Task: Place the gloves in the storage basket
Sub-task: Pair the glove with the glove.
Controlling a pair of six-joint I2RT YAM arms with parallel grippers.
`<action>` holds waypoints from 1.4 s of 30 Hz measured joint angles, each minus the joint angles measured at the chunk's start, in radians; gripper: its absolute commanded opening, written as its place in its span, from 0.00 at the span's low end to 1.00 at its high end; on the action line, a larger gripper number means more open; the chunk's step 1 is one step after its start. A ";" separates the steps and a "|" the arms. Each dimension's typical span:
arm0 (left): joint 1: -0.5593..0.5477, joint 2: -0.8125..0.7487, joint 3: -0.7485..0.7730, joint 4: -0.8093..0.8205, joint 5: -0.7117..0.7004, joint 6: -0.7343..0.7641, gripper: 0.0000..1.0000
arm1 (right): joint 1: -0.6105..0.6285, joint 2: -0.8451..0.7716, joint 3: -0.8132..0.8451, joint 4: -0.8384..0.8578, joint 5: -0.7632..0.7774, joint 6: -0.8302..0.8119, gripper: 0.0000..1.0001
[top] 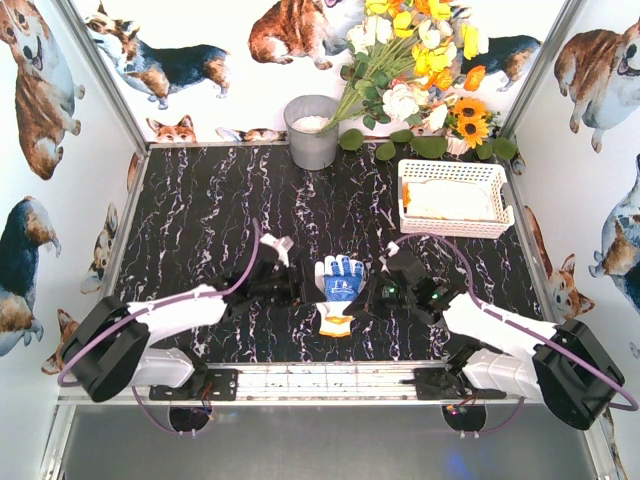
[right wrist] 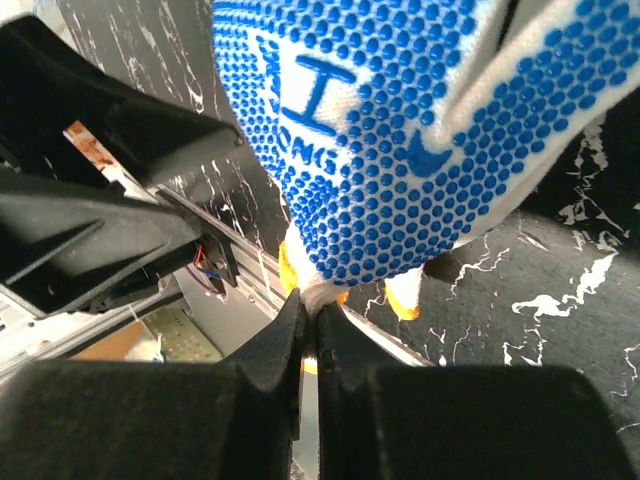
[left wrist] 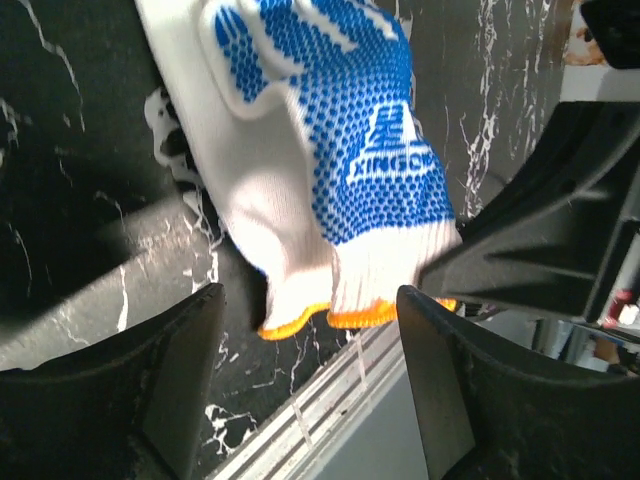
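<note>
So this looks mostly done. The basket (top: 455, 229) sits at the far right of the desk (top: 200, 220) and already has a pile of pale gloves (top: 450, 200) in it, whitish and beige, with a bit of orange poking out at its left end. I can't count how many are in there, it just reads as a heap.

The only one I can see left out is the blue glove (top: 340, 282). It's at the near middle of the desk between the two arms, dotted palm up, yellow-orange cuff pointing back toward the robot. That puts it well apart from the basket.

The right hand (right wrist: 308, 300) is squeezed fully closed, and from its own camera it looks like a bit of the white cuff edge is nipped between the tips. It's a thin pinch, not a big bite. The left hand (left wrist: 310, 293) is spread fairly wide with the cuff sitting right at its open tips, and it isn't clamping anything.

What's left, by my guess, is to lift that glove, carry it back and to the right, and drop it over the basket rim. With a grip that skinny I'd worry about it slipping partway. There's also something white in the bucket (top: 312, 135) at the back, but I can't tell what it is.
</note>
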State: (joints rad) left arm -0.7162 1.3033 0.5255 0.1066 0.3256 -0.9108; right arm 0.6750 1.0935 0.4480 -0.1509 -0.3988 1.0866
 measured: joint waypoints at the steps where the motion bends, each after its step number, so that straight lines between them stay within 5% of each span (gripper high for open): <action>1: 0.000 -0.017 -0.027 0.019 0.009 -0.021 0.65 | 0.000 0.000 -0.015 0.019 0.001 0.022 0.00; 9: -0.006 -0.016 -0.181 0.313 0.111 -0.225 0.62 | 0.000 -0.025 -0.105 0.159 0.005 0.171 0.00; 21: -0.008 0.104 -0.205 0.647 0.166 -0.406 0.43 | 0.000 -0.126 -0.120 0.255 0.031 0.264 0.00; 30: -0.013 0.119 -0.206 0.680 0.151 -0.440 0.00 | 0.000 -0.135 -0.138 0.261 0.038 0.282 0.00; 42: 0.012 0.041 0.004 0.400 0.086 -0.303 0.00 | -0.111 -0.121 -0.043 0.225 0.046 0.218 0.00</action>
State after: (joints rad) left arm -0.7040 1.3441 0.5293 0.5068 0.4114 -1.2140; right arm 0.5640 0.9730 0.4046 0.0738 -0.3531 1.3048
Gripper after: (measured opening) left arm 0.013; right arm 0.048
